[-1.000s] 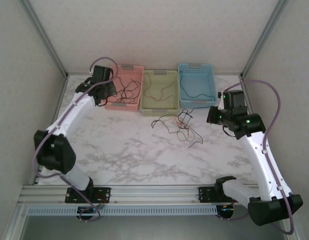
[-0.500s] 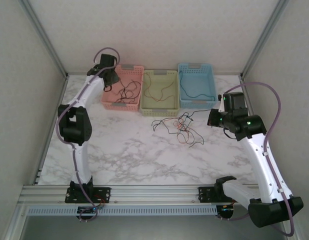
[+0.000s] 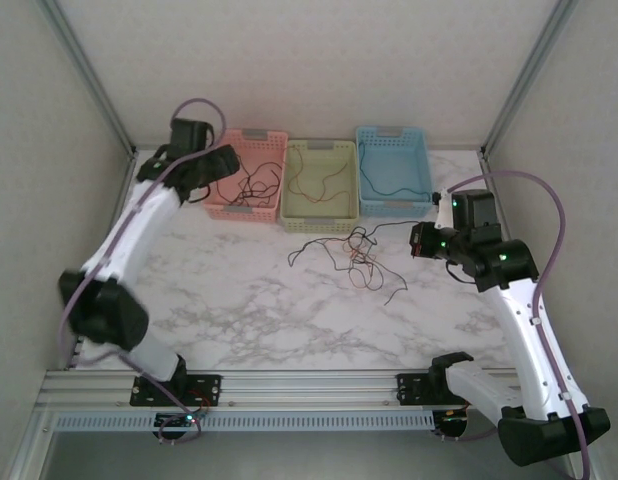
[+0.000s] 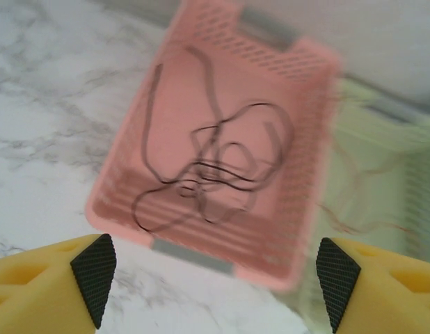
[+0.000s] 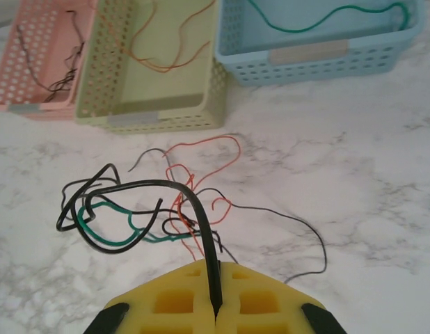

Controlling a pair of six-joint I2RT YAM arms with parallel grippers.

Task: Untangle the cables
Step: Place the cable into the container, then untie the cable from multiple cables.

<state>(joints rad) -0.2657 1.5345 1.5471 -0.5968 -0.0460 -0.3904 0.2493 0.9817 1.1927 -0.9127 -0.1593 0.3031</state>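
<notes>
A tangle of thin cables (image 3: 354, 255), black, red-orange and teal, lies on the marble just in front of the baskets. My right gripper (image 3: 419, 240) is at its right side, shut on a thicker black cable (image 5: 194, 209) that arches up out of the tangle (image 5: 166, 209) into the pinched yellow fingers (image 5: 173, 303). My left gripper (image 3: 214, 165) hovers over the near left part of the pink basket (image 3: 247, 212). Its jaws stand wide open with nothing between them (image 4: 215, 278). A dark cable (image 4: 215, 167) lies coiled loosely in the pink basket (image 4: 305, 139).
A yellow-green basket (image 3: 319, 222) holds an orange-brown cable (image 5: 166, 56). Right of it, a blue basket (image 3: 394, 205) holds a teal cable (image 5: 326, 21). All three baskets stand in a row at the back wall. A black strand (image 5: 298, 229) trails right across the marble.
My left gripper has opened over the pink basket and risen a little. The right gripper has stayed shut on the black cable, and the tangle has spread slightly leftward.
</notes>
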